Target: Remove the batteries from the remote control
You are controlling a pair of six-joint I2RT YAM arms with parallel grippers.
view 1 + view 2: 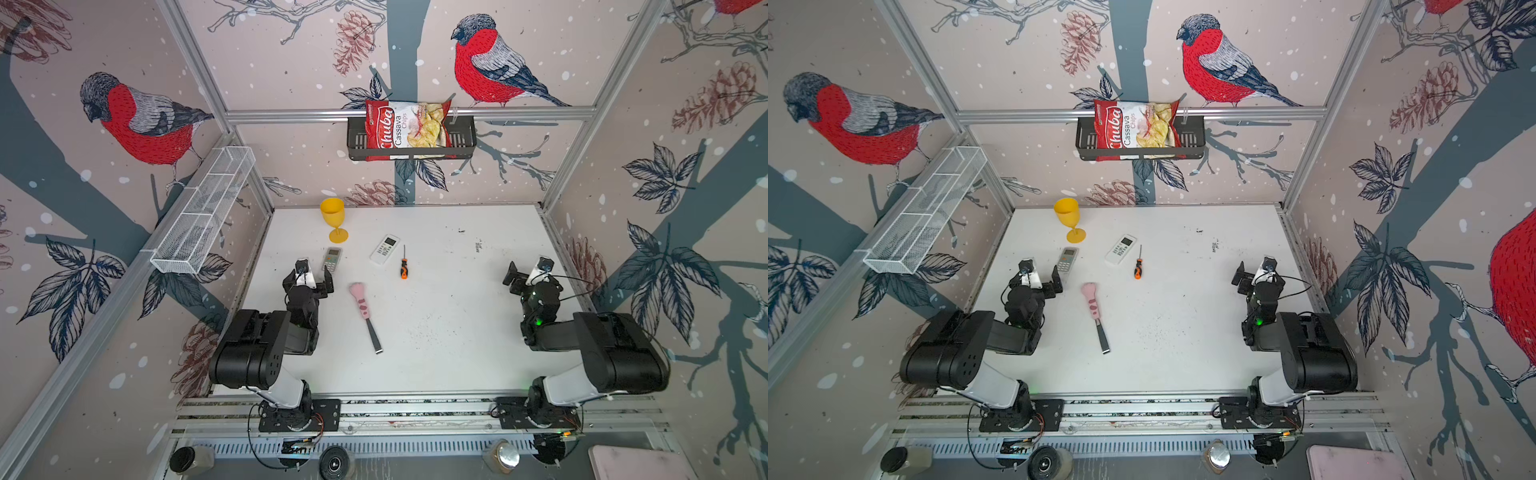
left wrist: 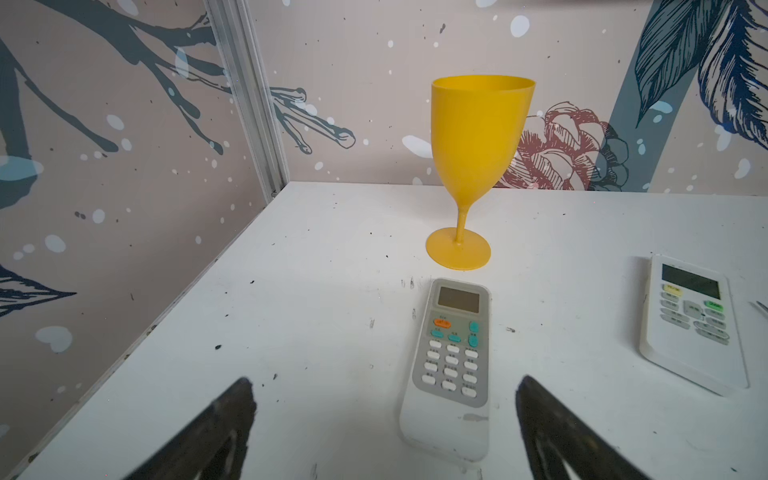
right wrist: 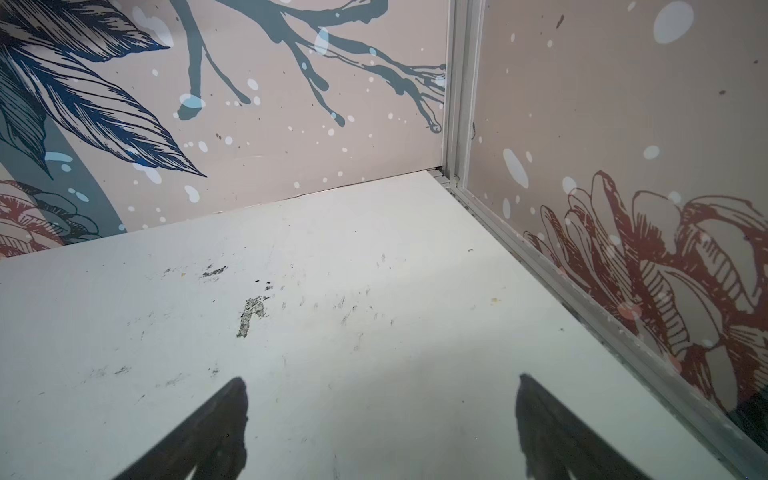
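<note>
Two remote controls lie face up on the white table [image 1: 436,316]. A grey-faced remote [image 1: 332,259] [image 2: 453,361] lies ahead of and below the spread fingers of my left gripper [image 1: 312,279] [image 2: 384,382], closer to one finger and touching neither. The gripper is open. A white remote [image 1: 385,249] [image 2: 694,324] lies further right, apart from both arms. The batteries are hidden; no battery compartment shows. At the table's right side my right gripper [image 1: 528,272] [image 3: 381,379] is open over bare, scuffed table with nothing between its fingers.
A yellow goblet [image 1: 333,218] [image 2: 478,137] stands upright just beyond the grey-faced remote. An orange-and-black screwdriver [image 1: 403,266] lies beside the white remote. A pink-handled scraper [image 1: 363,307] lies mid-table. A chips bag [image 1: 405,129] sits in a black wall basket. A white wire basket [image 1: 208,208] hangs on the left wall.
</note>
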